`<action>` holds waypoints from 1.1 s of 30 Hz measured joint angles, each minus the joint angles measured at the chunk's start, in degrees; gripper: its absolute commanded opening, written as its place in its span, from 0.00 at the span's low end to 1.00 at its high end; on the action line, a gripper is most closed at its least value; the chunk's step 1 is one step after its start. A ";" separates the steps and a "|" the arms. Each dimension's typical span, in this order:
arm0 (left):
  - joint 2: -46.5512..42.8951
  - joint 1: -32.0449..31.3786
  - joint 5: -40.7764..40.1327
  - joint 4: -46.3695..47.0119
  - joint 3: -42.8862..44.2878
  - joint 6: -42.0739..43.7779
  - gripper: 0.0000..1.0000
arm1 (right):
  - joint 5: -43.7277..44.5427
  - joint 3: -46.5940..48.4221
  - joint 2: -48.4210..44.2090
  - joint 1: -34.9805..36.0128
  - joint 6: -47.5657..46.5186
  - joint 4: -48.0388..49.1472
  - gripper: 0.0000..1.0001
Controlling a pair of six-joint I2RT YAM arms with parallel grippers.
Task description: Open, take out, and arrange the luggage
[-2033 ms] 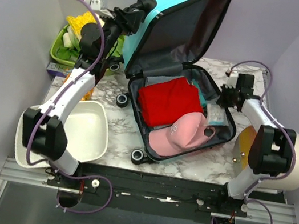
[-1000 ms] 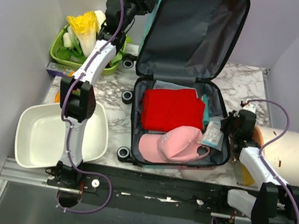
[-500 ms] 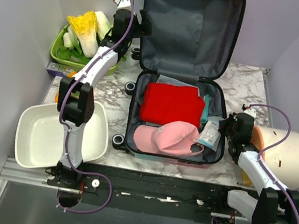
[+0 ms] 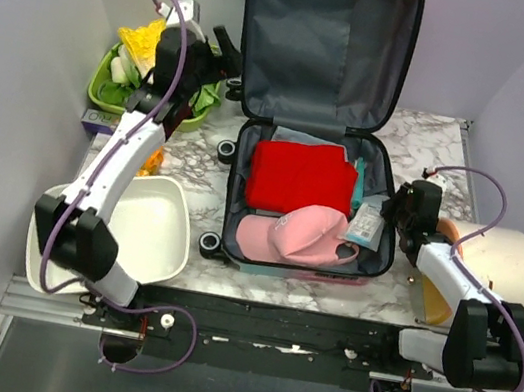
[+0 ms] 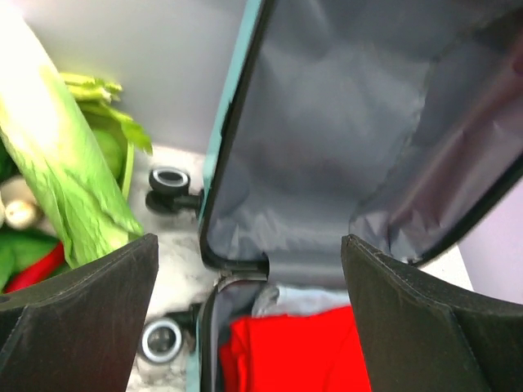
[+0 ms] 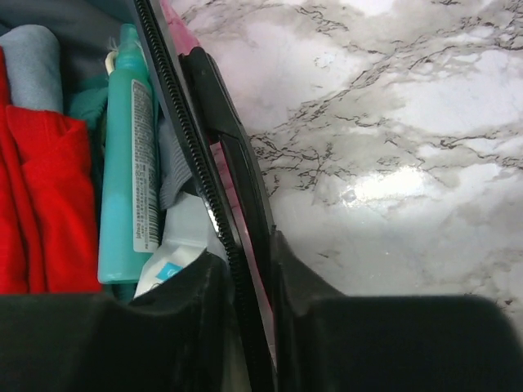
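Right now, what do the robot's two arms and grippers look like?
The left arm and right arm share white link shells and bulky black joint housings, and a purple cable loops loosely along each. The left gripper has broad, flat black fingers; the right gripper's are black too.

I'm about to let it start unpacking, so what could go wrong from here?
1. The lid stands upright with only the wall behind it, and the open left gripper is off it. It could fall shut during unpacking.
2. The right gripper straddles the side wall of the luggage. Lifting away at an angle could catch the rim and drag it sideways.
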 measured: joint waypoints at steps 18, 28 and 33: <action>-22.84 -17.84 2.69 -2.60 -36.00 -5.55 0.99 | 0.79 3.61 -23.23 -0.28 0.52 -10.58 1.00; -12.26 -22.97 -1.60 -4.44 -30.01 -9.94 0.99 | -17.11 -3.56 -33.33 -0.28 -3.37 -9.49 1.00; -8.24 -23.06 -5.05 -6.47 -26.91 -11.32 0.99 | -26.23 -2.19 -25.53 -0.26 -5.05 -7.13 1.00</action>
